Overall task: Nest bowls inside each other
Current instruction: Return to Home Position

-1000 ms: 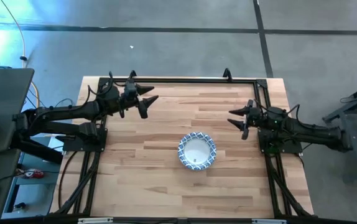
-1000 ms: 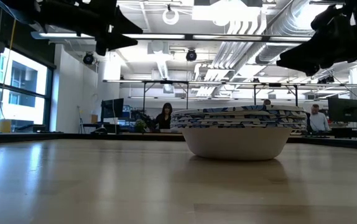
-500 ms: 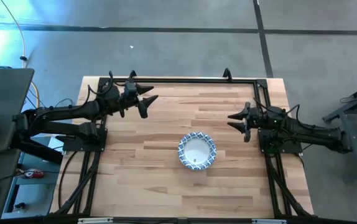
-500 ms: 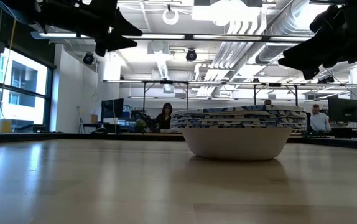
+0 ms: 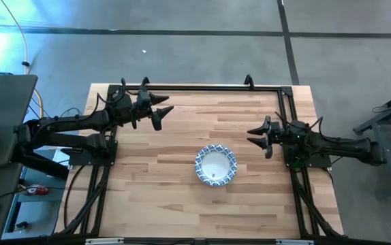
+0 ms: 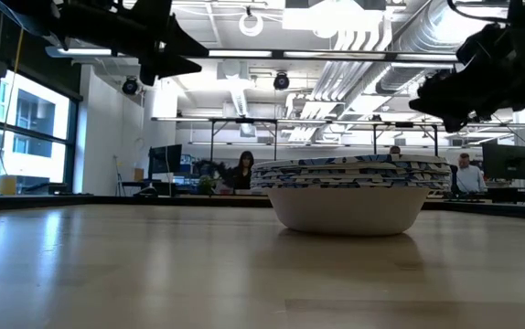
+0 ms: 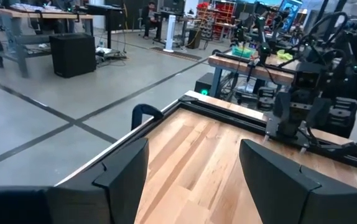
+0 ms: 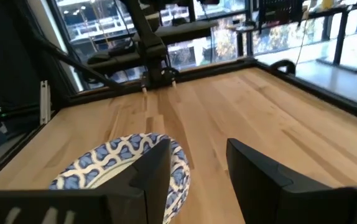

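I judge the nesting done: the bowls sit as one stack at the middle of the counter. My left hand and right hand hang part open, empty, well clear either side; only parking the arms remains

The bowls sit nested — from above only the topmost shows — their count unclear.

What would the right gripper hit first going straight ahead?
Probably nothing near: the right gripper points over bare table, passing beside the bowls; the left arm's mount stands at the far side.
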Robot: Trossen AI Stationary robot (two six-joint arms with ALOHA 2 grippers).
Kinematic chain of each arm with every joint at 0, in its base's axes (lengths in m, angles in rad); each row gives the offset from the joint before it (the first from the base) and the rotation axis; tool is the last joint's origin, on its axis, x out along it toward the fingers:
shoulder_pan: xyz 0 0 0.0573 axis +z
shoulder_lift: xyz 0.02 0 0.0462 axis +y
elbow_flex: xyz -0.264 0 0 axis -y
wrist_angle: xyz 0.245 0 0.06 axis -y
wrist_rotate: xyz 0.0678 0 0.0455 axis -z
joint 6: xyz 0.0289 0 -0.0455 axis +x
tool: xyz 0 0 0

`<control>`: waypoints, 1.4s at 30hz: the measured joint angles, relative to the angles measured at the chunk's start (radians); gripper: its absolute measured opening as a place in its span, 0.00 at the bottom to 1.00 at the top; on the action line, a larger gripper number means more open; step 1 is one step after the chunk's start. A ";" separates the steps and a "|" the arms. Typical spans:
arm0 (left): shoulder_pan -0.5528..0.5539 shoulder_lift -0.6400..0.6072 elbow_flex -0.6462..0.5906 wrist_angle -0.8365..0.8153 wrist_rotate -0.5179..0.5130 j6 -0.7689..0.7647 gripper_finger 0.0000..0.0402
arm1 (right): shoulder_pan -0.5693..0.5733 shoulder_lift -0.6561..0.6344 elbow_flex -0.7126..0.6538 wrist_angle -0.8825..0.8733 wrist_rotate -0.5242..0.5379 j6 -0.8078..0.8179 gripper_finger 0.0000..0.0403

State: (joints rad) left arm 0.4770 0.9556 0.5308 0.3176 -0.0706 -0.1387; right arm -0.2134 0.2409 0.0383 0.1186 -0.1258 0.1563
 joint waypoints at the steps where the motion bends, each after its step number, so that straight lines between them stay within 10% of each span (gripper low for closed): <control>1: 0.000 0.000 0.000 0.000 0.004 0.000 0.60 | 0.000 0.000 -0.011 0.021 0.005 -0.003 0.37; 34: 0.000 0.000 0.000 -0.111 0.136 0.088 0.60 | 0.000 0.000 -0.023 0.091 0.015 -0.045 0.37; 42: 0.000 -0.028 -0.114 -0.008 0.022 0.111 0.60 | 0.000 0.000 -0.023 0.168 0.015 -0.002 0.37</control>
State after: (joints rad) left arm 0.4774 0.9276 0.4164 0.3093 -0.0487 -0.0275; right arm -0.2138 0.2405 0.0154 0.2871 -0.1112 0.1545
